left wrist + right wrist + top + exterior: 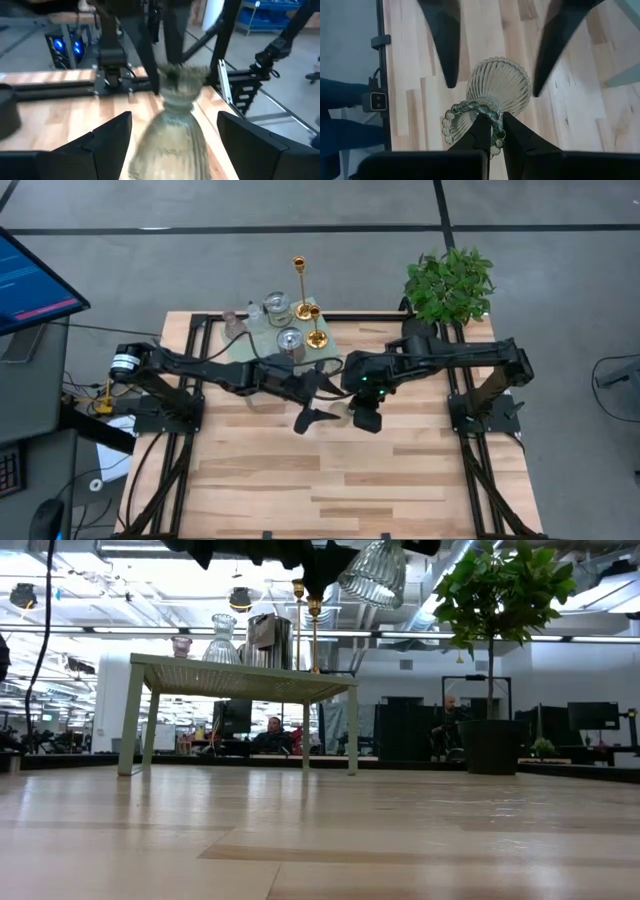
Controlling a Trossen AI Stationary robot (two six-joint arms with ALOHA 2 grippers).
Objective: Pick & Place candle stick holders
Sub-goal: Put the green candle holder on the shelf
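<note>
A greenish ribbed glass candle stick holder point(497, 87) hangs well above the table point(330, 480), with my right gripper point(493, 120) shut on it. My left gripper point(320, 395) is open. Its two fingers point(445, 45) stand on either side of the holder's flared body point(172, 135), with a gap on each side. Other candle stick holders stand on the mint-green rack point(262, 345) at the far edge: a tall gold one point(299, 280), a short gold one point(316, 325), a silvery cup point(290, 340) and clear glass ones point(277, 308). My right gripper pinches the holder's scalloped rim point(495, 131) between its two fingers, one over the mouth and one outside it. The fingers slant down from above. The holder hangs tilted below them, its flared end point(372, 572) lifted clear of the table.
A potted green plant point(450, 280) stands at the table's far right corner. The rack's legs point(128, 720) stand on the far part of the table. Bare wood lies between the arms and the near edge. A monitor point(30, 280) is off the left side.
</note>
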